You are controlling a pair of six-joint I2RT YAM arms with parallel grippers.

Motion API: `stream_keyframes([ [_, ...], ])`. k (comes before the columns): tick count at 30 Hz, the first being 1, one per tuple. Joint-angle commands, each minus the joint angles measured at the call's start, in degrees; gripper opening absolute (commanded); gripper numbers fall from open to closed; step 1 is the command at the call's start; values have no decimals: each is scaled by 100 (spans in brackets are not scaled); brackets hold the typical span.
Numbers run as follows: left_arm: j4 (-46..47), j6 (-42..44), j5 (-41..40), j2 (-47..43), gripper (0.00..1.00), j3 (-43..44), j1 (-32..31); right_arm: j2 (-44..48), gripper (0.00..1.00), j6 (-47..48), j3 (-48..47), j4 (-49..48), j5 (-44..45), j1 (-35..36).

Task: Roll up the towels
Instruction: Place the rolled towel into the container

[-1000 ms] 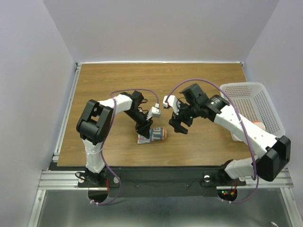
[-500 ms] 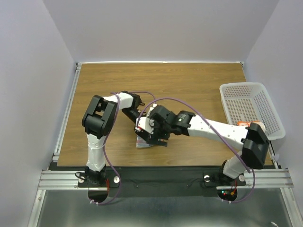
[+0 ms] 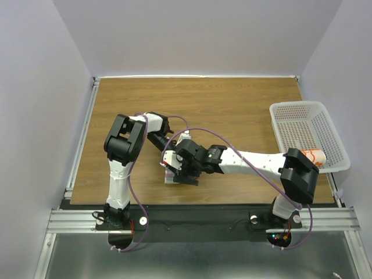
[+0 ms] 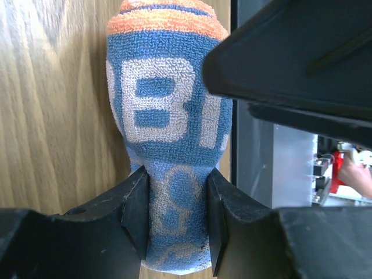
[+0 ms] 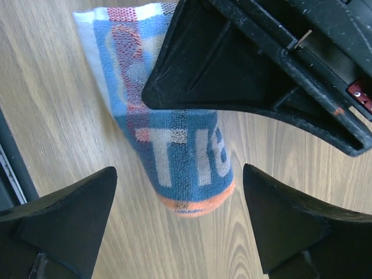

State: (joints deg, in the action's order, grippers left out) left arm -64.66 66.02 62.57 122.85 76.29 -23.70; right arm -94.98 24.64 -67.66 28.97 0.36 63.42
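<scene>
Right now your rolled towel point(image 4: 168, 116), the one with whitish lettering, lies on the table point(image 3: 232, 99) close to its near edge, left of the middle. Your left gripper point(image 4: 176, 186) is clamped partway shut on one end, pinching the cloth in, which I judge stops the roll springing loose. Your right gripper point(image 5: 179, 174) stands wide open astride the orange-bordered end, clear of the cloth on both sides and holding nothing; that placement suits taking over the roll. A second rolled towel point(image 3: 311, 156) seems to lie in the basket point(image 3: 302, 107) at the right edge, partly hidden.
</scene>
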Motion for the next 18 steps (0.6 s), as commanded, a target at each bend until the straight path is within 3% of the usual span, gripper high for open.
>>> stream_keyframes([
  [1, 112, 447, -878, 292, 33, 8, 32, -143, 94, -21, 16, -585, 192, 39],
  [18, 68, 508, -825, 380, 34, 26, 59, -820, 89, 102, 349, -1139, 201, 30],
])
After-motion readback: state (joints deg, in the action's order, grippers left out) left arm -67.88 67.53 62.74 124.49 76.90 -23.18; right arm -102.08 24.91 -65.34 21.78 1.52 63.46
